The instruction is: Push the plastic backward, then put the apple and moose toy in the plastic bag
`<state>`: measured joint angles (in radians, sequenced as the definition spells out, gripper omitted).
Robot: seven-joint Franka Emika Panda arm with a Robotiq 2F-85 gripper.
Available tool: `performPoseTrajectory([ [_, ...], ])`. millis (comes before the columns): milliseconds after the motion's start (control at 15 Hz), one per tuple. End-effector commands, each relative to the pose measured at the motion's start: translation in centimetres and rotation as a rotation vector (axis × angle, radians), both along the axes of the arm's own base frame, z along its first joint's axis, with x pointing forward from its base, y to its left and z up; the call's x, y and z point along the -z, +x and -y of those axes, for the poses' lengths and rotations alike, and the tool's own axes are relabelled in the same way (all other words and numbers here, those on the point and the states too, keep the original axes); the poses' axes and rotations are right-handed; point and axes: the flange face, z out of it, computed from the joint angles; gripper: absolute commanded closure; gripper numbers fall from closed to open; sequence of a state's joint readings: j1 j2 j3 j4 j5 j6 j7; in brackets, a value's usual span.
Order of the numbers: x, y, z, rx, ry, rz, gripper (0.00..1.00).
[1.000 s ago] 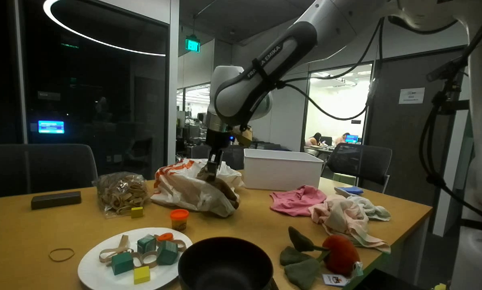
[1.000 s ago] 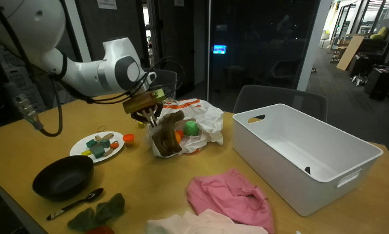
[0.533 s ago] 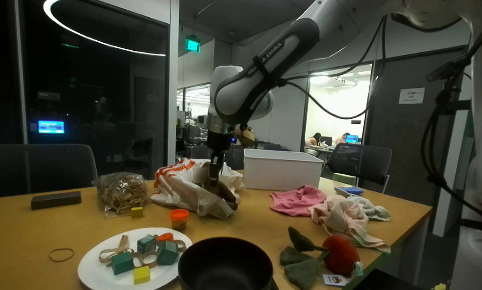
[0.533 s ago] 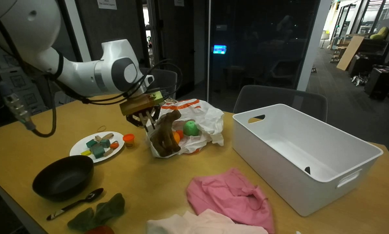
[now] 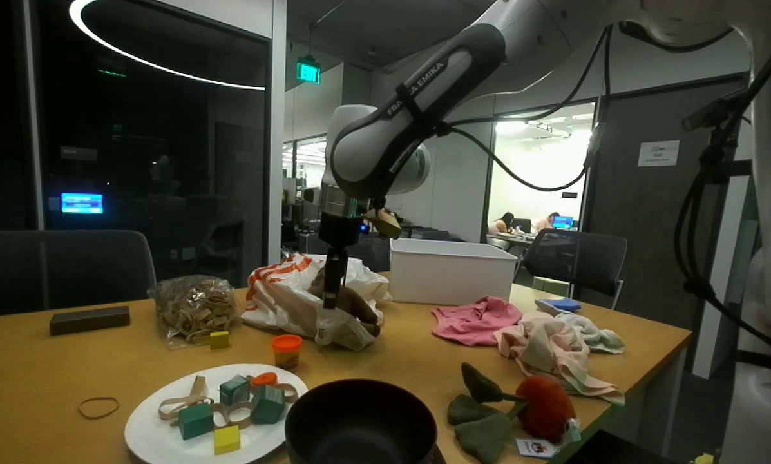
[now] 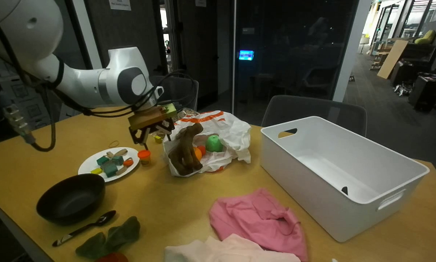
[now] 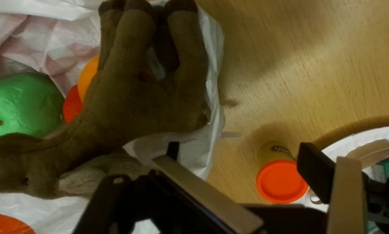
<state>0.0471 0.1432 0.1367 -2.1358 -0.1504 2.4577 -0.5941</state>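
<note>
My gripper (image 6: 157,142) holds nothing, jaws wide apart, and in an exterior view it hangs just left of the moose (image 6: 185,151). The moose lies inside the mouth of the bag (image 6: 236,130), at its left edge, head far and legs near, so its long axis runs across any push to the right. What I take for the apple (image 6: 214,144), the green one, sits right of it, also inside. I judge both placed; going down beside the moose looks next, since going left could catch the tub (image 7: 282,182).
</note>
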Motion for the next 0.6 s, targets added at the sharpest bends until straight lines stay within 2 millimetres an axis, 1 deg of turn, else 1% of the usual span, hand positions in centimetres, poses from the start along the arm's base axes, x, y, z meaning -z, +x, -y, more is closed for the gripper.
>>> performPoseTrajectory([
  [0, 0.9, 1.1, -0.8, -0.039, 0.023, -0.022, 0.00],
  [200, 2.6, 2.2, -0.9, -0.044, 0.008, -0.041, 0.00],
  [533, 4.7, 4.2, -1.2, -0.052, 0.016, -0.067, 0.00],
])
